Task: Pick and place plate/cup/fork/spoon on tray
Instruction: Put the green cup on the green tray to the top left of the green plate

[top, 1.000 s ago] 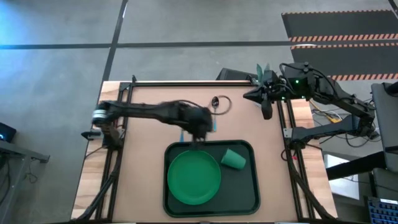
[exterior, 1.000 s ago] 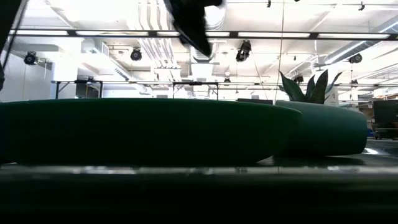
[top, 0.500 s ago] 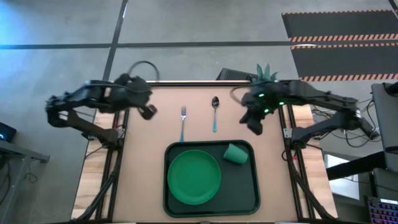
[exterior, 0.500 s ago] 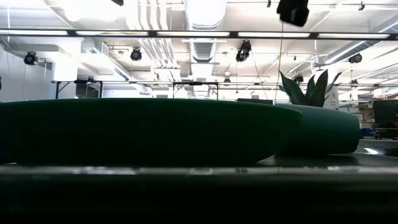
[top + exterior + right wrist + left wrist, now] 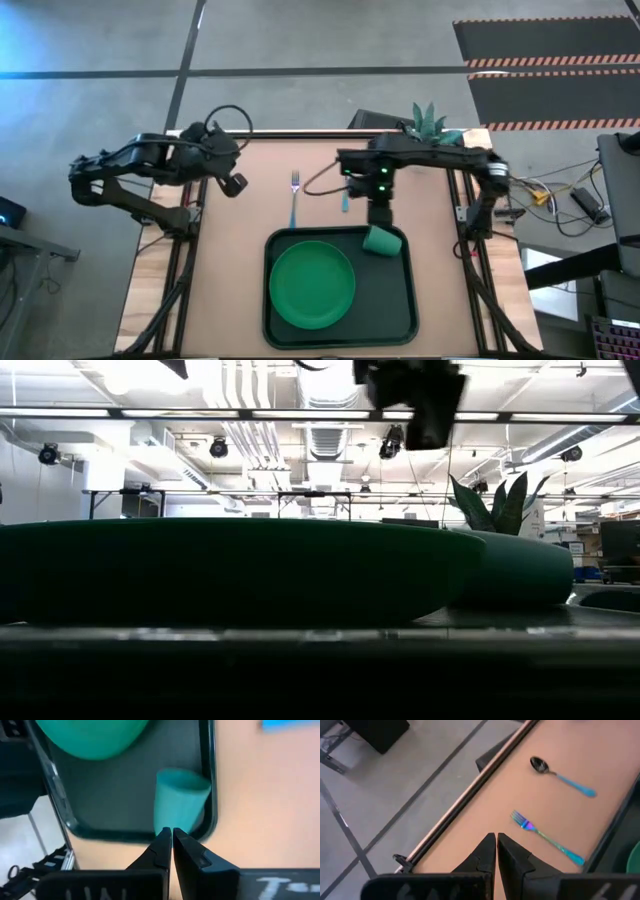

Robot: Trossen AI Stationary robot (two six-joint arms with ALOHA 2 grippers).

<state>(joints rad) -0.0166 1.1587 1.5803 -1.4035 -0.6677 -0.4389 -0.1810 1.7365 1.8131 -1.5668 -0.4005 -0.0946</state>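
The green plate (image 5: 311,283) lies flat on the dark green tray (image 5: 400,315). The green cup (image 5: 381,241) sits in the tray's far right corner and also shows in the right wrist view (image 5: 180,802). The fork (image 5: 294,197) and the spoon (image 5: 560,777) lie on the table beyond the tray. In the high view my right arm hides the spoon's bowl, and only its blue handle (image 5: 345,204) shows. My right gripper (image 5: 169,837) is shut and empty, held high over the cup's far side (image 5: 378,205). My left gripper (image 5: 496,845) is shut and empty near the table's far left corner (image 5: 237,185).
A white pot with a spiky green plant (image 5: 428,118) stands at the table's far right corner. The table's metal frame rails (image 5: 190,250) run along both sides. Bare wood lies to the left of the tray (image 5: 230,270).
My left gripper has drawn back from above the tray's far edge, beside the fork, toward the table's far left corner. My right gripper has swung from the far right corner by the plant toward the table's middle, and now hangs over the spoon's handle and the cup.
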